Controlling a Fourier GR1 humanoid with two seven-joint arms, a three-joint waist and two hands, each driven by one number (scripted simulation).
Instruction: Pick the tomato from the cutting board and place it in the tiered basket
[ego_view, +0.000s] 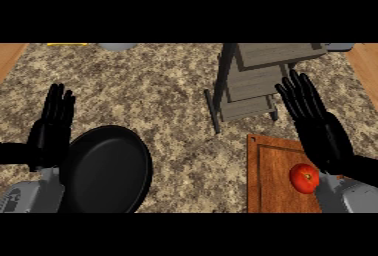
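Nothing of the task is done yet, as I read it. My right hand (314, 125) is released, fingers straight, holding nothing. The tomato (304, 178) sits on the cutting board (269, 175) just beside that hand's wrist, on its inner side, not grasped. The tiered basket (255, 82) stands beyond the fingertips, slightly inward. My left hand (53, 127) rests open beside a black pan (107, 170). Grasp, lift and placing all remain.

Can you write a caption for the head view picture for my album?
Open right hand above the tomato on its cutting board, tiered basket ahead.
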